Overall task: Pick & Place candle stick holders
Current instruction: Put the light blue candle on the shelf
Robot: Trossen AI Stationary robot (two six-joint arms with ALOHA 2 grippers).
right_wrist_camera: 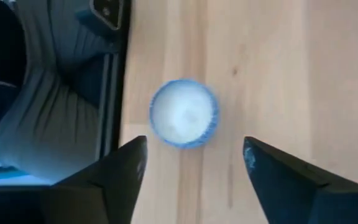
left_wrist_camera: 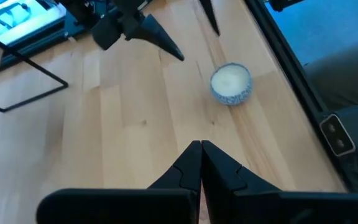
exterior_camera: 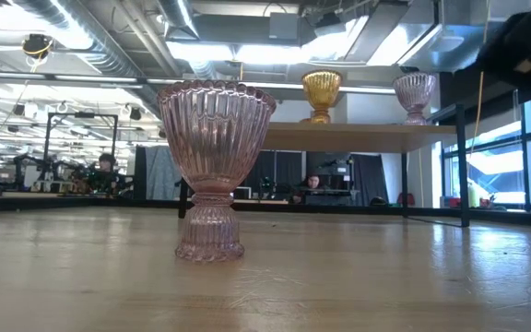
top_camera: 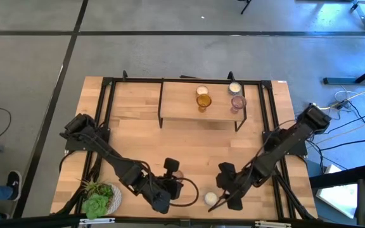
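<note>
A whitish-cream candle stick holder [top_camera: 211, 199] stands on its base near the table's front edge. My right gripper [right_wrist_camera: 194, 149] hovers open above it, one finger on each side, touching nothing; the holder [right_wrist_camera: 184, 113] shows just ahead of the fingertips. My left gripper [left_wrist_camera: 201, 149] is shut and empty to the left of this holder [left_wrist_camera: 231, 83], pointing toward the table's right. A pinkish-purple ribbed holder [exterior_camera: 212, 175] stands upright on the table. Several more holders stand on the far shelf, among them an amber one [top_camera: 203, 101] and a pinkish one [top_camera: 237, 102].
The wooden shelf [top_camera: 182, 113] on a black frame spans the table's far middle. A leafy green plant in a white pot [top_camera: 100, 199] sits at the front left corner. Black frame rails [top_camera: 272, 126] run along the table's sides. People sit in the room behind.
</note>
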